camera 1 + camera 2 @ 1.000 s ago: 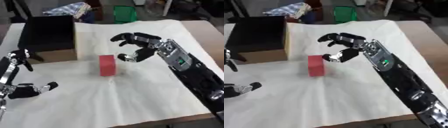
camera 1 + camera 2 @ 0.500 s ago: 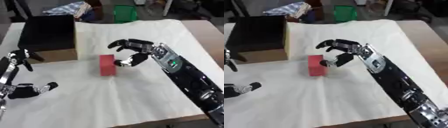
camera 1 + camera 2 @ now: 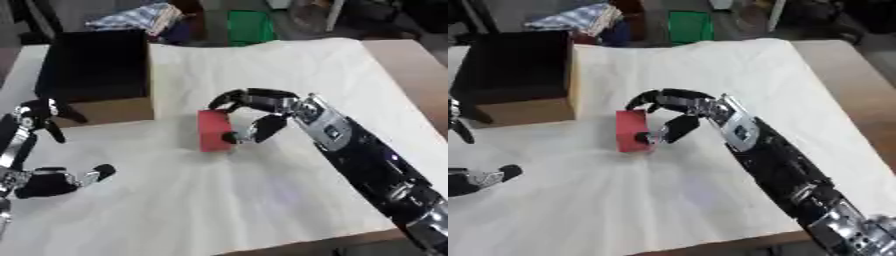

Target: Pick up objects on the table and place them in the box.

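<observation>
A red block (image 3: 213,131) stands upright on the white sheet in the middle of the table. My right hand (image 3: 267,112) reaches it from the right: the fingers (image 3: 656,98) curl over its top far edge and the thumb presses its near right side. The block rests on the sheet. An open cardboard box (image 3: 109,111) with a dark inside stands at the back left, a short way from the block. At the lower left my left hand (image 3: 37,184) rests open, fingers pointing right, holding nothing.
A white sheet (image 3: 262,200) covers most of the table, with bare brown wood (image 3: 411,65) along the right side. Beyond the far edge are a green container (image 3: 249,27) and a pile of cloth (image 3: 140,17).
My right hand has moved left and down from beside the block onto it, and its fingers and thumb have closed round it. The block and the left hand have stayed put.
</observation>
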Controlling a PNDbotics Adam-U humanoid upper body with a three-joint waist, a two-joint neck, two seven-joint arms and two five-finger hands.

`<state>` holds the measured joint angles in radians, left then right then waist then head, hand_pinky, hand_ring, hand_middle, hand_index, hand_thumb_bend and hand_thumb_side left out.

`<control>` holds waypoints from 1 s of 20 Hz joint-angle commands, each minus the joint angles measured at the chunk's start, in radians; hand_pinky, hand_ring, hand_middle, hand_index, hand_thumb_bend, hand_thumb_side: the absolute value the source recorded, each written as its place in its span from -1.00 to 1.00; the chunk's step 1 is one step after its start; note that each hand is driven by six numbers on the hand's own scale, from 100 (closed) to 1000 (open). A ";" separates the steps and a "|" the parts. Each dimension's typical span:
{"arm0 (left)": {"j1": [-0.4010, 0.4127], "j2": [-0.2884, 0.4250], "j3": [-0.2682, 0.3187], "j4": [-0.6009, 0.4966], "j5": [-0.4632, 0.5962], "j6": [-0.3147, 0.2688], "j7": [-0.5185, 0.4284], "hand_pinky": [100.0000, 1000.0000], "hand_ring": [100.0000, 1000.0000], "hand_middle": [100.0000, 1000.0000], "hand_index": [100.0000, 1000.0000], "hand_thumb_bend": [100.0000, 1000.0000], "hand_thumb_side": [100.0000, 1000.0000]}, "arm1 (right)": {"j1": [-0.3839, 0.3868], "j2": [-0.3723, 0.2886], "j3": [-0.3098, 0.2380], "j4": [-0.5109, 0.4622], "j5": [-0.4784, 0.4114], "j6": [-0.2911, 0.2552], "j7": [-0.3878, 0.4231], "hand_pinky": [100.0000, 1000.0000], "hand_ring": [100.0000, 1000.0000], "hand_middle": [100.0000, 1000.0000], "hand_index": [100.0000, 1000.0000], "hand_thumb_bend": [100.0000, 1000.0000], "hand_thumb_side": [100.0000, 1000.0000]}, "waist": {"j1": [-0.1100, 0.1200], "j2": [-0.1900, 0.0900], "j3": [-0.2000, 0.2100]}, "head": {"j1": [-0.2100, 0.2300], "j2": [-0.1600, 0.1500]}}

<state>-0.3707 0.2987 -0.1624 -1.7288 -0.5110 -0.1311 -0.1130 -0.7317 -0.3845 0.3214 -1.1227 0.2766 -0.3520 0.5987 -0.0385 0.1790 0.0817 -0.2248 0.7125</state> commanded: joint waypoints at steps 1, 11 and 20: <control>-0.012 0.008 0.000 -0.014 0.000 -0.001 -0.002 -0.28 0.32 0.03 0.18 0.56 -1.00 | -0.024 -0.006 -0.004 0.006 0.021 -0.008 -0.002 0.75 1.00 0.80 0.84 -0.48 -0.07 | 0.003 -0.017 0.002 | -0.005 0.006; -0.012 0.004 -0.001 -0.014 0.001 -0.001 -0.002 -0.28 0.32 0.03 0.18 0.56 -1.00 | -0.035 0.026 -0.027 0.063 0.087 0.010 -0.066 0.62 0.98 0.70 0.82 -0.51 -0.12 | 0.005 -0.018 0.009 | -0.011 0.005; -0.013 -0.001 -0.001 -0.014 0.004 -0.001 -0.001 -0.28 0.32 0.03 0.18 0.56 -1.00 | -0.045 0.048 -0.050 0.086 0.123 0.029 -0.233 0.36 0.44 0.02 0.70 -0.73 -0.74 | 0.009 -0.020 0.013 | -0.015 0.001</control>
<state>-0.3707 0.2899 -0.1629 -1.7285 -0.5100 -0.1312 -0.1132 -0.7574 -0.3267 0.2833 -1.0354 0.3901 -0.3260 0.3951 -0.0329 0.1755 0.0940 -0.2383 0.7156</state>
